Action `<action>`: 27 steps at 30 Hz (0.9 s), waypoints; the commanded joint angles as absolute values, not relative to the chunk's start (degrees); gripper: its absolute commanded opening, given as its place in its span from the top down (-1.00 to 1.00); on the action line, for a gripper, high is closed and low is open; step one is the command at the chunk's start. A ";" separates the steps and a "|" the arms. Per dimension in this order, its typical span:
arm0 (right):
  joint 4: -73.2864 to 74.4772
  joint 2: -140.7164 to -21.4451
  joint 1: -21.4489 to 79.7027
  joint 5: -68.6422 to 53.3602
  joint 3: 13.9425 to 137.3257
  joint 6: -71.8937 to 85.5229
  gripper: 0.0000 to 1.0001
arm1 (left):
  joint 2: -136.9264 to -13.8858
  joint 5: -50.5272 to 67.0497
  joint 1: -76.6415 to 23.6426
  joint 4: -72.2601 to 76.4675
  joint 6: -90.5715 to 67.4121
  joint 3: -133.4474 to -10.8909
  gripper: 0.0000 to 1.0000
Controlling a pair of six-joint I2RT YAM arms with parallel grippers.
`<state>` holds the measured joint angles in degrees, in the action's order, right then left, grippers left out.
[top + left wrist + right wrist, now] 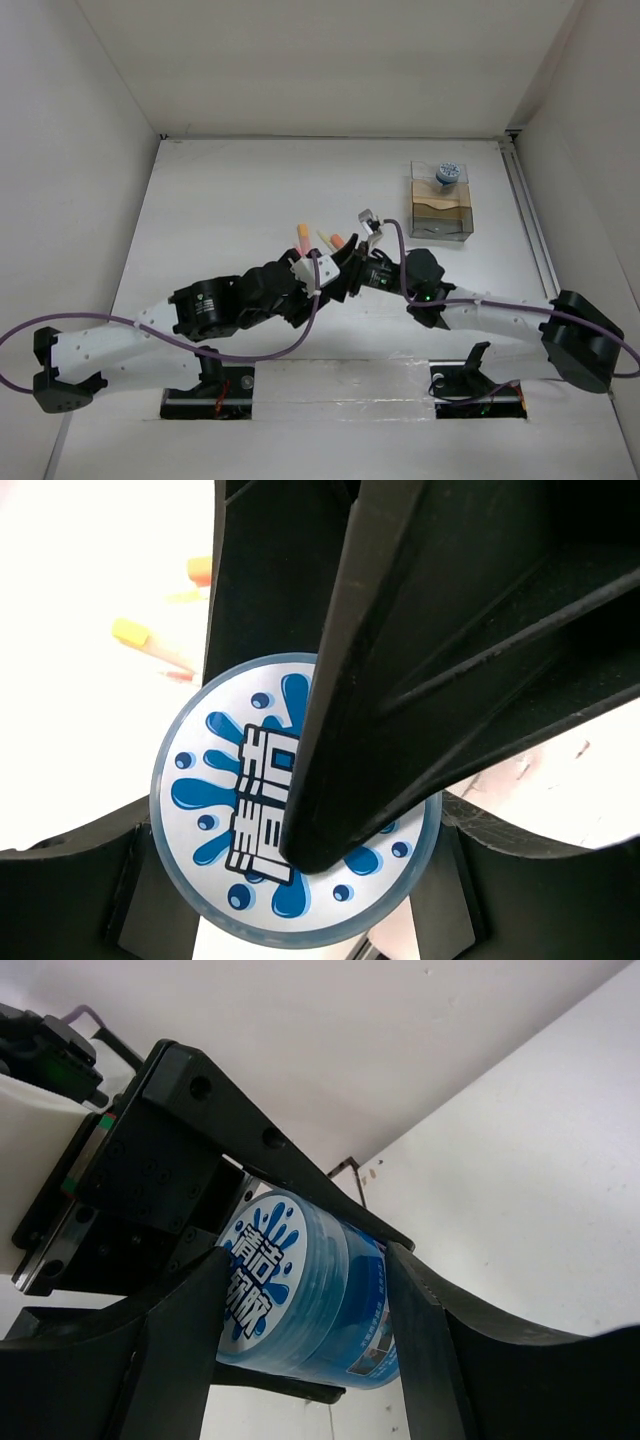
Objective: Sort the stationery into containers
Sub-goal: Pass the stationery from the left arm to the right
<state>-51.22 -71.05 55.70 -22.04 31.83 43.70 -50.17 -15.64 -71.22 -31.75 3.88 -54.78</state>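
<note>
Tub (215, 810), round, blue splashes on a white lid, clamped between the left fingers (70, 900) at the lower middle of the left wrist view, lid facing the lens; one dark finger of the other arm slanting across in front of it from the upper right, tip down over the lid print; same tub at lower centre of the right wrist view, lying on its side, lid to the left, straddled by the right fingers (175, 1350), one at the lid face and one at the far end, both hard up against it or nearly so; cannot tell whether pressing or just short of contact; black bars of the left fingers above and below the tub there; in the top view, both arms meeting just below the middle of the frame, tub itself hidden among the black wrist parts; just above that meeting point, flat on the desk (230, 200), an orange pen (303, 238), a pale pen (325, 238) and a second orange-tipped pen (338, 240), close together, fanned; clear organizer box (462, 222) at the upper right of the frame, well apart from the pens, tan inside, stepped; second tub (448, 174) of the same print at the far end of the box, on or in its rearmost compartment, cannot tell which.
</note>
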 commanded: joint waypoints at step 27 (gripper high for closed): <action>-40.61 -60.57 43.60 -38.84 29.10 30.15 -1.00 | -48.08 -15.30 -69.79 -11.25 -4.48 -58.45 1.00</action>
